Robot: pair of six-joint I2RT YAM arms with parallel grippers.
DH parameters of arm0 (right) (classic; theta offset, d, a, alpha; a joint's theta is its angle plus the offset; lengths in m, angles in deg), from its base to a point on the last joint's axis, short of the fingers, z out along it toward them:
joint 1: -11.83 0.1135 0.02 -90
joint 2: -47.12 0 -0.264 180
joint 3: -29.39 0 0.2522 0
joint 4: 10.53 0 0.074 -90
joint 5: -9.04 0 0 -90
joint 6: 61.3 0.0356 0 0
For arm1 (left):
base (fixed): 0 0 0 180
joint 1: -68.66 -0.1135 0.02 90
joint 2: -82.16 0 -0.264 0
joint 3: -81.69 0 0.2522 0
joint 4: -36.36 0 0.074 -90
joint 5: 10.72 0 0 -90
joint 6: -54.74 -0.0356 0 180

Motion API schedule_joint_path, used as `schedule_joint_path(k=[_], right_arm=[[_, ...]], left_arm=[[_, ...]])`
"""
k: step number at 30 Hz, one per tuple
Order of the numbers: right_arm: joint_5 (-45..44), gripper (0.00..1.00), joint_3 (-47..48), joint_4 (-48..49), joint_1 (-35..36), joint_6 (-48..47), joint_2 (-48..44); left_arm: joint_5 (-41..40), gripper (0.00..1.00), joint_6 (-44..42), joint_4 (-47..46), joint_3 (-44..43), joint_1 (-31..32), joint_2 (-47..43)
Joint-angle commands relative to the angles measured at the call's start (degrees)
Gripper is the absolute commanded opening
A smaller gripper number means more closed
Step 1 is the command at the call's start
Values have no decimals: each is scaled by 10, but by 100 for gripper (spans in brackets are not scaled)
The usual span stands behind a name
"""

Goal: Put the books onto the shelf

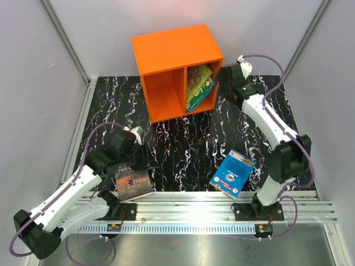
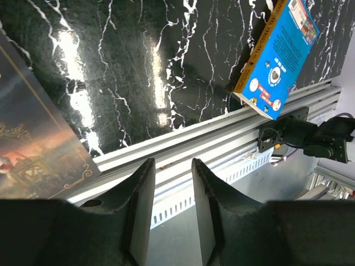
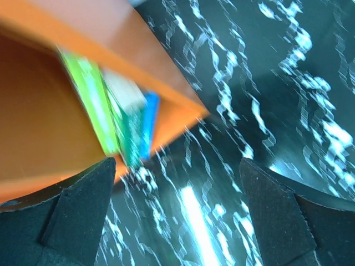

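Black marbled bench (image 1: 183, 149) carrying the orange shelf (image 1: 172, 50) at its far side, openings toward the arms. The left compartment is empty. The right one holds two illustrated books (image 1: 198, 86), leaning. The right gripper (image 3: 177, 183) hangs just outside that right opening, jaws spread wide and holding nothing. The left gripper (image 2: 173, 166) is at the near edge, jaws narrowly parted with only the rail visible between them. Two books remain unshelved. The brown book (image 1: 133, 183) lies just beside the left gripper. The blue book (image 1: 233, 173) rests by the right arm's base, overhanging the rail, long axis running near-left to far-right, well apart from the right gripper.
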State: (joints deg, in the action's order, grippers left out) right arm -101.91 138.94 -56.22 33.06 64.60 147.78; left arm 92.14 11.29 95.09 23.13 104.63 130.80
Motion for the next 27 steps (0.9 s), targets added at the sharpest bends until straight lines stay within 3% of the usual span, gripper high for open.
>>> schedule_joint_path(k=[1, 5, 7, 8, 9, 11, 15, 19, 22, 27], right_arm=[[2, 100, -62, -9, -1, -1, -129], [86, 100, -162, 23, -1, -2, -235], [209, 100, -224, 61, -1, 3, -276], [320, 100, -238, 69, -1, 7, -278], [366, 100, -263, 69, 5, 27, -275], [438, 100, -291, 67, 26, 43, -261], [450, 100, -367, 92, 128, 80, -253], [494, 100, -402, 180, 185, 119, -187], [503, 100, -387, 211, 223, 121, -125], [540, 100, -369, 309, 243, 169, -33]], left_arm=[[-28, 36, -15, 13, 4, 2, -16], [-84, 50, -15, 55, -5, -2, -23], [-157, 72, -3, 113, -13, -16, -16], [-173, 79, -1, 132, -13, -29, -14], [-195, 82, 1, 163, -11, -42, -8], [-188, 97, -4, 173, -2, -87, 5], [-201, 99, 4, 216, -10, -156, 55], [-248, 99, -9, 249, -36, -237, 105], [-208, 99, -47, 232, -28, -317, 122], [-165, 99, -76, 195, -6, -388, 137]])
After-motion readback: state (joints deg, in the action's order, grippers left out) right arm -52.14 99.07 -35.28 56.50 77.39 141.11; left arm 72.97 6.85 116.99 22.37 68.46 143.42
